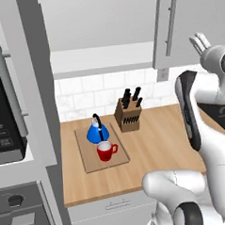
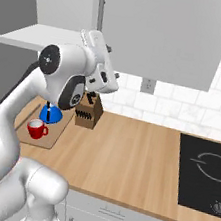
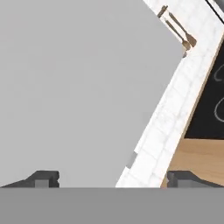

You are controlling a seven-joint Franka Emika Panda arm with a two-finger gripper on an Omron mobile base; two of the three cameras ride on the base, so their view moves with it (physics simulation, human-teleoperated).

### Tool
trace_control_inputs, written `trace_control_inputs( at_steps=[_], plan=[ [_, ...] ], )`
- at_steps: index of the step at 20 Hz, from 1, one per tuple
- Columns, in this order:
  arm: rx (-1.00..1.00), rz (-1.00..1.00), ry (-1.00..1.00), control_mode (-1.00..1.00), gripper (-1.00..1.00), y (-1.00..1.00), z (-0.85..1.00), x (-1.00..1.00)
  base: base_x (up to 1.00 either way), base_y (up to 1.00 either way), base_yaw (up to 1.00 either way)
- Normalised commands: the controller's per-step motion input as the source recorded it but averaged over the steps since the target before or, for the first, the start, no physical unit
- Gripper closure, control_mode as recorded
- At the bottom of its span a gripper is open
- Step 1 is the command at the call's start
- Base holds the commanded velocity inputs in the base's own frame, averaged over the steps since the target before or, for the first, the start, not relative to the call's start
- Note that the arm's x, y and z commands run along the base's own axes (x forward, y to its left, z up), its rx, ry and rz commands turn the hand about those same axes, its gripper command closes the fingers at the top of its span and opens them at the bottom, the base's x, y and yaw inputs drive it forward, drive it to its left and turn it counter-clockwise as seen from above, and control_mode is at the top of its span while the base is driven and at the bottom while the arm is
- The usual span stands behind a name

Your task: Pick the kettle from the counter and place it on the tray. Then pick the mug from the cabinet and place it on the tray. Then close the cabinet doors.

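Note:
The blue kettle [image 1: 97,132] and the red mug [image 1: 106,151] stand side by side on the wooden tray [image 1: 91,163], which lies on the counter [image 1: 159,149]. My gripper [image 1: 199,40] is raised high at the right, close to the face of the right cabinet door [image 1: 193,15] beside its silver bar handle [image 1: 171,24]. In the hand view the fingertips [image 3: 43,179] are spread wide with nothing between them, and the grey door panel [image 3: 78,83] is right in front. The cabinet's left half shows its white inner shelf [image 1: 101,58].
A wooden knife block [image 1: 128,114] stands just right of the tray. The oven-and-microwave column [image 1: 6,116] rises at the left. A black hob [image 2: 206,173] is set into the counter on the right. Utensils [image 3: 177,28] hang on the tiled wall.

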Motion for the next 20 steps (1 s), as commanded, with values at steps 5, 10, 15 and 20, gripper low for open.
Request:
trace_control_inputs(
  at_steps=[5, 10, 15, 20],
  plan=[
    [-0.45, 0.29, 0.01, -1.0, -1.0, 0.0, -0.07, -0.83, 0.0, 0.0, 0.0],
    [-0.57, 0.31, 0.12, -1.0, -1.0, 0.12, -0.13, -0.75, 0.0, 0.0, 0.0],
    [-0.73, 0.29, 0.14, -1.0, -1.0, 0.27, -0.1, -0.66, 0.0, 0.0, 0.0],
    [-0.95, 0.32, 0.21, -1.0, -1.0, 0.42, -0.03, -0.51, 0.0, 0.0, 0.0]
  ],
)
